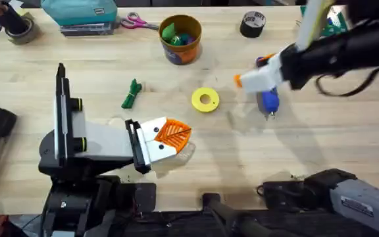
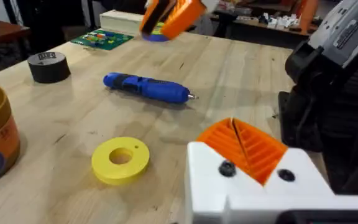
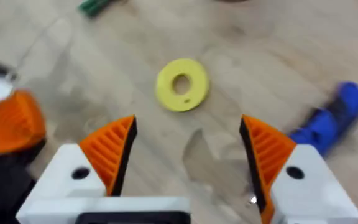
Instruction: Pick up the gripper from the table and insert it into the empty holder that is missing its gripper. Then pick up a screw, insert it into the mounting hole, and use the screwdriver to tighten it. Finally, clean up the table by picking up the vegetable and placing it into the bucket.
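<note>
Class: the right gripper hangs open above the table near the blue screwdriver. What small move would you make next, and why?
Probably lower the open right gripper onto the screwdriver: it lies flat and free on the table, and the left gripper rests with both orange pads fitted.

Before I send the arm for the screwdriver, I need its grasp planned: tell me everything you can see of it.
The screwdriver is a blue, pen-shaped cylinder, plastic by its look, with a short thin metal tip at one end. It lies flat on the bare wooden table, right of the yellow disc, its tip toward the arms' bases. In the overhead view the right arm's end effector hangs above its far end and hides part of it. Its fingers are spread; nothing but the table touches the screwdriver.
</note>
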Action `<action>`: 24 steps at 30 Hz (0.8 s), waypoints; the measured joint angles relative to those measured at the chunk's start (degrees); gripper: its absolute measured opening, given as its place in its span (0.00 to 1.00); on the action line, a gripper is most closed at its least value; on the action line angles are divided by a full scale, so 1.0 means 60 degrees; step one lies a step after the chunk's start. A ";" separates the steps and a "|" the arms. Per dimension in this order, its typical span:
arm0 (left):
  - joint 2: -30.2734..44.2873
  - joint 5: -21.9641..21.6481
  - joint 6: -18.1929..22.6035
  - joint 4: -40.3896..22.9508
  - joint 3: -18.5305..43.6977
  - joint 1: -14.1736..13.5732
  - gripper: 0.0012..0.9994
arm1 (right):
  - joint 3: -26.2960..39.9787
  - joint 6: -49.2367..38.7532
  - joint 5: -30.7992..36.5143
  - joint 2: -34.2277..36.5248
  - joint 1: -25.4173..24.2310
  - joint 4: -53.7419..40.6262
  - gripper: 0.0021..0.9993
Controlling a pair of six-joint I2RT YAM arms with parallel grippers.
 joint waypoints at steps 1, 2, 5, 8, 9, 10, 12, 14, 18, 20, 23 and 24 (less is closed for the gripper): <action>0.0000 0.0000 0.0000 0.0000 0.0000 0.0000 0.01 | 0.0309 0.0219 0.0431 0.0000 -0.0006 -0.0297 1.00; 0.0000 0.0000 -0.0002 -0.0004 0.0000 0.0000 0.01 | 0.0709 0.0483 0.0953 0.0000 -0.0018 -0.0679 1.00; 0.0000 0.0000 0.0000 0.0000 0.0000 0.0000 0.01 | 0.1662 0.1064 0.2138 0.0002 -0.0029 -0.1715 1.00; 0.0000 0.0000 0.0000 -0.0002 0.0000 0.0000 0.01 | 0.2579 0.1580 0.3086 0.0142 -0.0029 -0.2628 1.00; 0.0000 0.0000 0.0000 0.0000 0.0000 0.0000 0.01 | 0.2847 0.1715 0.3357 0.0241 -0.0029 -0.2837 1.00; 0.0000 0.0000 -0.0003 0.0000 0.0000 0.0000 0.01 | 0.3107 0.1843 0.3598 0.0368 -0.0029 -0.3069 1.00; 0.0000 0.0000 -0.0001 0.0000 0.0000 0.0000 0.01 | 0.3551 0.2045 0.4011 0.0690 -0.0029 -0.3419 1.00; 0.0000 0.0000 0.0000 -0.0004 0.0000 0.0000 0.01 | 0.3948 0.2186 0.4288 0.1101 -0.0043 -0.3678 1.00; -0.0002 0.0000 0.0000 -0.0002 0.0000 0.0000 0.01 | 0.4301 0.2343 0.4553 0.1889 -0.0142 -0.3600 1.00; 0.0000 0.0000 0.0000 -0.0003 0.0000 0.0000 0.01 | 0.4307 0.2367 0.4630 0.2211 -0.0213 -0.3461 1.00; 0.0000 0.0000 0.0000 -0.0004 0.0000 0.0000 0.01 | 0.4307 0.2383 0.4705 0.2722 -0.0291 -0.3378 1.00; 0.0000 0.0000 0.0000 0.0000 0.0000 0.0000 0.01 | 0.4307 0.2386 0.4708 0.2834 -0.0299 -0.3378 1.00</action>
